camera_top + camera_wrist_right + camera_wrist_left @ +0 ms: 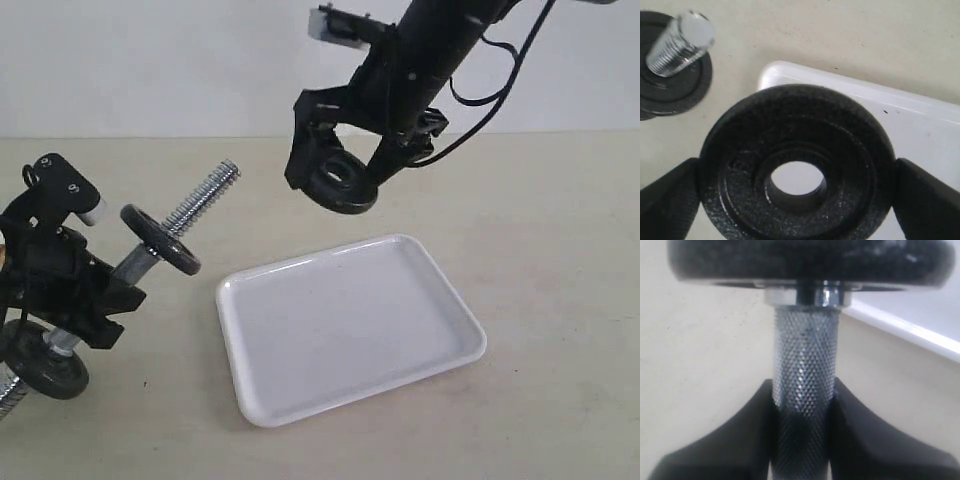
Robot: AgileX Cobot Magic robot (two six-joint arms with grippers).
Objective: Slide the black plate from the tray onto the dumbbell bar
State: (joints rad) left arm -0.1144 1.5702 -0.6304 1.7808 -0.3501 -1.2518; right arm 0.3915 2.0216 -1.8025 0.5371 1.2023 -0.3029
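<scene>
Black plate (352,198) is held in the air by the right gripper (341,170), clear of the tray (340,320) and not yet on the dumbbell bar (200,200). In the ext. view it is seen above the table (560,230), just beyond the tray's far edge, tilted, w/ its centre hole unobstructed. It is gripped edge to edge: the fingers (670,200) are spread wide and pressed against opposite sides of its rim. White tray surface is seen through the hole in the right wrist view.

By size, the rest: the beige matte table is taken up in the middle by the tray, which lies flat, white and glossy. The dumbbell bar is held at a slant by the left gripper (802,432), whose jaws are closed narrowly on the knurled middle, one finger each side. Its threaded free end is pointed up and to the right in the ext. view, toward the black plate but apart from it. Two black discs are carried on the bar. The upper disc (160,240) is set just above the grip, backed by a silver collar nut (135,263). The lower disc (45,365) is set below the grip, near the left edge of the ext. view; it prob. rests on the table, though contact cannot be confirmed from this angle
</scene>
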